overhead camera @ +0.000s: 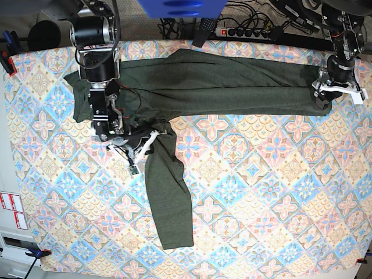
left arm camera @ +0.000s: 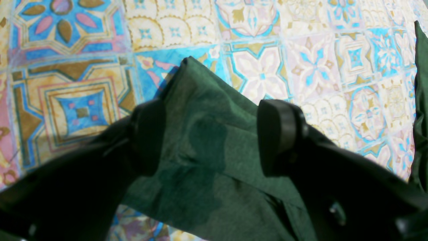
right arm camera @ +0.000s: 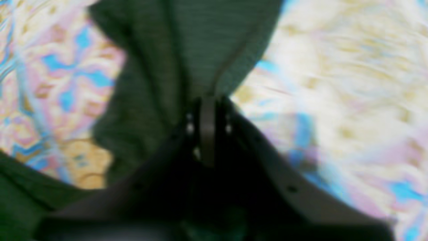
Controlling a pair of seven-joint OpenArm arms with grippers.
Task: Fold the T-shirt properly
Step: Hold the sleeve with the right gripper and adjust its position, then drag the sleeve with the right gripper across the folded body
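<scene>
The T-shirt [overhead camera: 221, 84], dark olive-green, lies as a long band across the far side of the table, and one sleeve [overhead camera: 168, 192] runs down toward the front. My right gripper [overhead camera: 138, 142] sits where that sleeve meets the body. In the blurred right wrist view the right gripper [right arm camera: 207, 103] is shut on a pinch of the T-shirt [right arm camera: 187, 43]. At the band's right end is my left gripper [overhead camera: 325, 96]. The left wrist view shows the left gripper [left arm camera: 212, 120] open, its fingers [left arm camera: 281, 134] straddling a corner of the T-shirt [left arm camera: 207, 160].
A tile-patterned cloth [overhead camera: 261, 186] covers the table. A power strip and cables [overhead camera: 244, 29] lie along the back edge. A red clamp [overhead camera: 7, 61] grips the left rear corner. A second fold of fabric [left arm camera: 422, 100] shows at the right edge of the left wrist view.
</scene>
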